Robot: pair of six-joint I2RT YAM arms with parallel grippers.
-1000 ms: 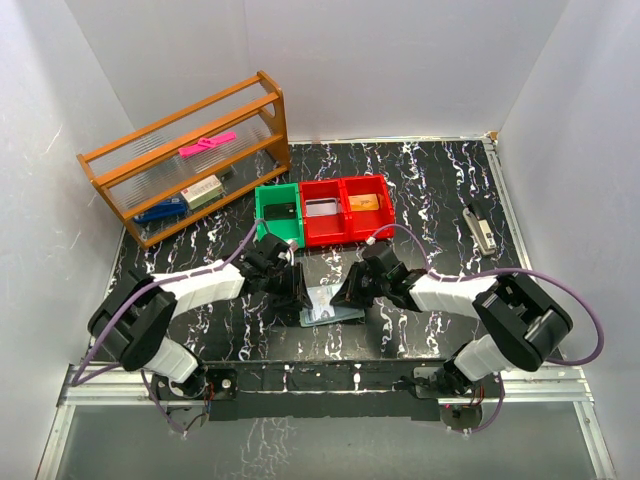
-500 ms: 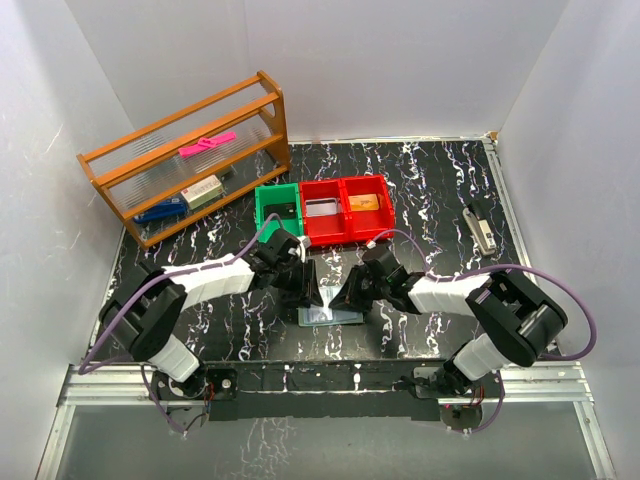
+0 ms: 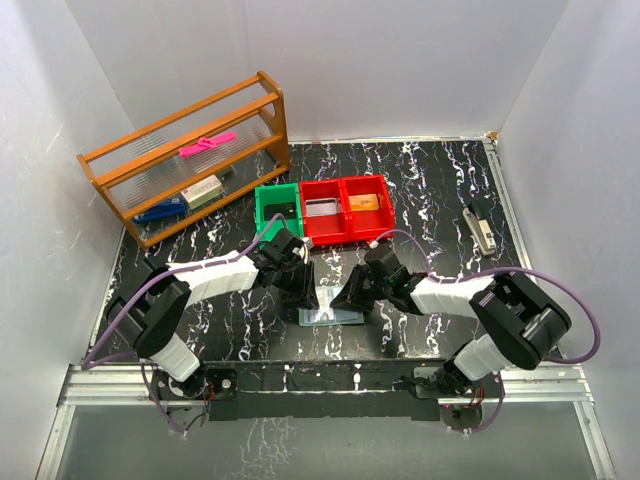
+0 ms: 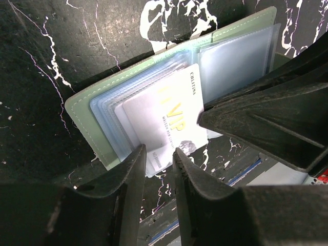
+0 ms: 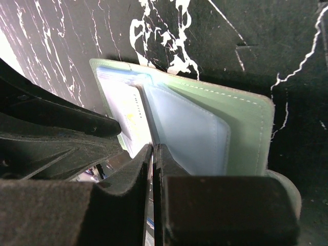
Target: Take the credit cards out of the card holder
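Observation:
The card holder (image 3: 332,314) lies open on the black marble table between my two grippers. In the left wrist view its green edge (image 4: 84,110) frames several pale blue sleeves, and a white credit card (image 4: 169,110) printed "VIP" sticks partway out of one. My left gripper (image 4: 160,154) is narrowly open, its fingertips on either side of the card's lower edge. My right gripper (image 5: 154,149) is shut on the edge of a blue sleeve of the card holder (image 5: 241,123) and pins it. The same card (image 5: 128,118) shows in the right wrist view. Other cards are hidden.
A green bin (image 3: 277,212) and two red bins (image 3: 347,208) stand just behind the holder. A wooden rack (image 3: 185,160) with small items is at the back left. A small grey stapler-like object (image 3: 481,228) lies at the right edge.
My left gripper has moved right, up to the holder's near-left side. The holder now lies flatter. My right gripper has hardly moved.

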